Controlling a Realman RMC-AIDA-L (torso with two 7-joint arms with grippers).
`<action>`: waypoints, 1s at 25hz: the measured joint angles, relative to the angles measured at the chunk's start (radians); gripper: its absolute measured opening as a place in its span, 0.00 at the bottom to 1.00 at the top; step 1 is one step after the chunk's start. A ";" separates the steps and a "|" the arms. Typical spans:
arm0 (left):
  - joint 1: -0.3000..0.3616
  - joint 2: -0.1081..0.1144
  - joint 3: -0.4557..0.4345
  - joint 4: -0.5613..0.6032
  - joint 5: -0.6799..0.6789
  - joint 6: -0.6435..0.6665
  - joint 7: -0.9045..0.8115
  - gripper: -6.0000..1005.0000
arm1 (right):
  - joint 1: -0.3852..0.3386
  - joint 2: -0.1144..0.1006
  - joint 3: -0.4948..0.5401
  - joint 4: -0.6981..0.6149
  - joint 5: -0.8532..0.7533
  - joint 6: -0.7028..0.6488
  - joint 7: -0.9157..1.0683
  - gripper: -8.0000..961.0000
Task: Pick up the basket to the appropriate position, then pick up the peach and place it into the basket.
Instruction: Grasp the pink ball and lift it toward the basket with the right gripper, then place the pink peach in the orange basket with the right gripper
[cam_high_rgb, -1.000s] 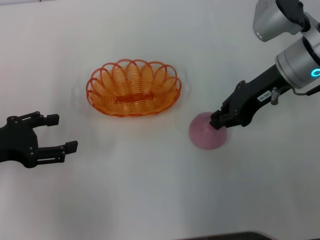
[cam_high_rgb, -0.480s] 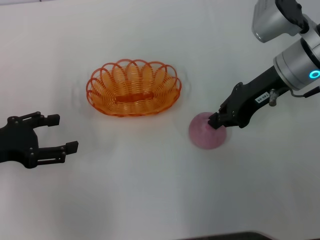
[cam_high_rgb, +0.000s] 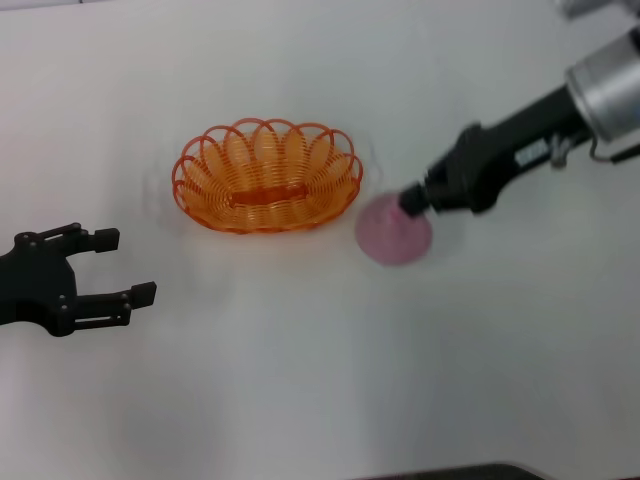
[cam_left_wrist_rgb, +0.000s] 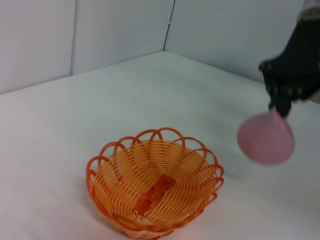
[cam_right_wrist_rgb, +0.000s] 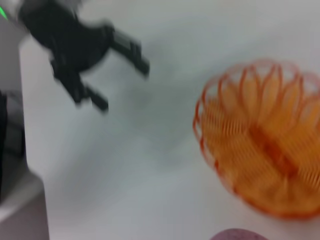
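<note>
the peach (cam_high_rgb: 392, 230) is held clamped at its top by the right gripper (cam_high_rgb: 414, 200), and in the left wrist view it appears lifted clear of the white table (cam_high_rgb: 300, 380). from those fingers the basket (cam_high_rgb: 267, 177) lies toward the robot's left, just beside the fruit, its nearest rim loops almost at the peach's edge. the basket's long axis runs left to right across the table, so its open bowl is met end-on along the line of travel. the carry to the basket is judged to be under way. the left gripper (cam_high_rgb: 118, 265) is parked well apart on the far side of the basket, fingers spread, holding nothing.
</note>
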 joint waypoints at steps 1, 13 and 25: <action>0.000 0.000 0.000 0.000 0.000 0.000 0.000 0.88 | 0.003 -0.008 0.012 -0.005 0.033 -0.007 0.001 0.03; 0.003 0.000 -0.002 0.002 0.002 0.001 -0.003 0.88 | 0.058 0.013 0.043 -0.050 0.202 0.083 0.024 0.12; 0.003 0.000 0.000 -0.004 0.003 0.002 -0.008 0.87 | 0.105 0.052 -0.046 0.056 0.264 0.306 -0.021 0.25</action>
